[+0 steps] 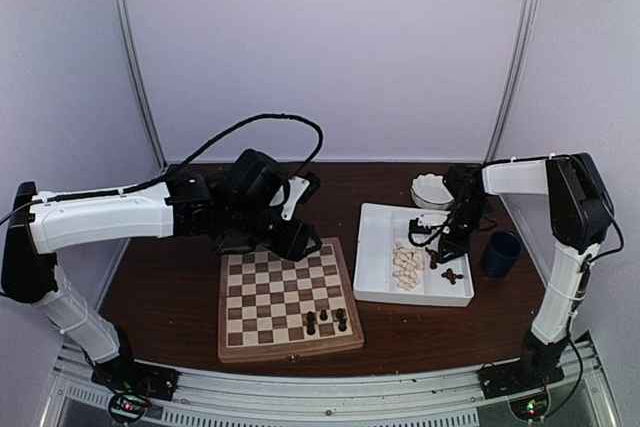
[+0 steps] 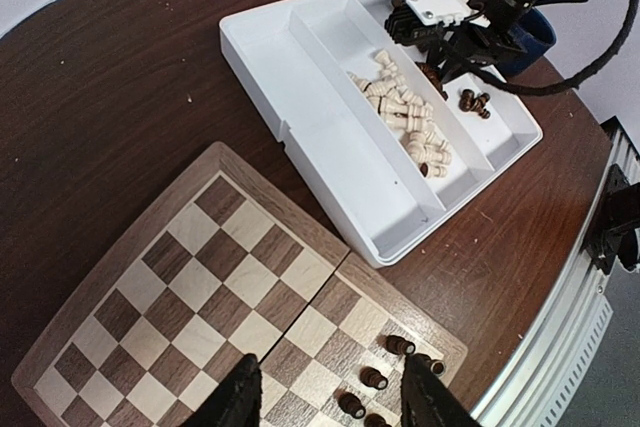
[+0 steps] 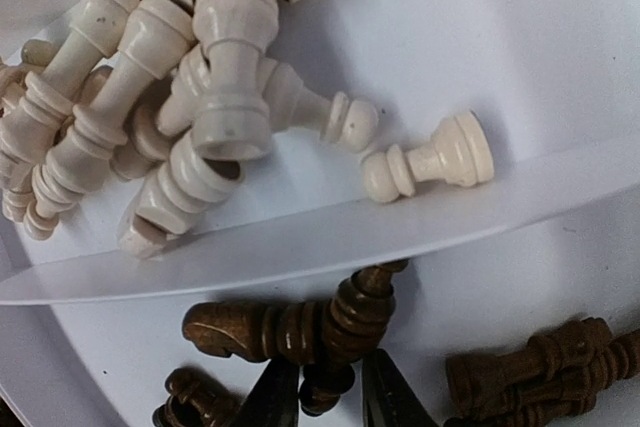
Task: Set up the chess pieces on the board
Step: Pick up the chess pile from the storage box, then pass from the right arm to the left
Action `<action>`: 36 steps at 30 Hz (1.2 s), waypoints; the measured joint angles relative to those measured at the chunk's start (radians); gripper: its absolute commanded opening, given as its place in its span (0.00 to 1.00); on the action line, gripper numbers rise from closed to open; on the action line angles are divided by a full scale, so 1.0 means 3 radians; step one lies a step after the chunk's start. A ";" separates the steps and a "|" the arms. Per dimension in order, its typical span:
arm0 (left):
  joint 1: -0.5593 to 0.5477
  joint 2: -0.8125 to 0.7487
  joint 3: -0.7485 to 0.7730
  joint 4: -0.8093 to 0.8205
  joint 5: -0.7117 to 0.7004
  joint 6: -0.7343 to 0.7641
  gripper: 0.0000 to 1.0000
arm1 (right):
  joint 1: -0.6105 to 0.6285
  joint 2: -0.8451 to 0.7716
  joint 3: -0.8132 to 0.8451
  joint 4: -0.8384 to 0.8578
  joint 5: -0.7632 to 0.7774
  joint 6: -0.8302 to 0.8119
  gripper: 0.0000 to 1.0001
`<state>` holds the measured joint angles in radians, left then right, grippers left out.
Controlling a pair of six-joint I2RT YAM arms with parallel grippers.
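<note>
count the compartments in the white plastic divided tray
3: a wide one nearest the wooden chessboard, a middle one holding cream chess pieces, and a far one holding dark brown chess pieces. None looks hidden.

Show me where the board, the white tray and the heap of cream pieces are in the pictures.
Board [image 1: 268, 299]: top view, on a bare middle square.
White tray [image 2: 315, 107]: left wrist view, on its bare wide compartment.
Cream pieces [image 3: 225, 67]: right wrist view, on the topmost piece's body.

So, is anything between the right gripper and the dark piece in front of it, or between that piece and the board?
Nothing sits between the right gripper and the dark piece; its fingers flank it, though a second dark piece lies against it. Toward the board: the tray's dividers, and the left gripper above it.
</note>
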<state>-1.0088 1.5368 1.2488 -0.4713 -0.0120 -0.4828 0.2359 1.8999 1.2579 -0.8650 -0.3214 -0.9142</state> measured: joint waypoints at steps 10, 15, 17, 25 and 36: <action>0.0000 0.0005 0.0000 0.0022 0.0004 0.0003 0.48 | -0.0009 -0.0104 -0.0106 0.0106 0.0112 0.0121 0.12; 0.0008 0.0074 0.0000 0.0164 0.0118 0.0022 0.54 | -0.0088 -0.0496 -0.0285 0.0103 0.0014 0.0165 0.10; 0.0019 0.0151 0.0013 0.0281 0.0226 0.0020 0.54 | -0.0117 -0.0703 -0.0340 0.0107 -0.0060 0.0182 0.10; 0.0055 0.0955 0.0678 0.0757 0.0729 -0.0075 0.52 | -0.0146 -0.1232 -0.0486 0.0103 -0.0468 0.0251 0.11; 0.0144 0.2486 0.2176 0.1643 0.1630 -0.0884 0.46 | -0.0146 -0.1600 -0.0546 0.0080 -0.0793 0.0328 0.11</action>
<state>-0.9657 2.2826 1.9015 0.0216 0.4770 -0.7479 0.1921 1.4200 1.0943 -0.8410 -0.5594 -0.8158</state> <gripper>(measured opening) 0.458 0.145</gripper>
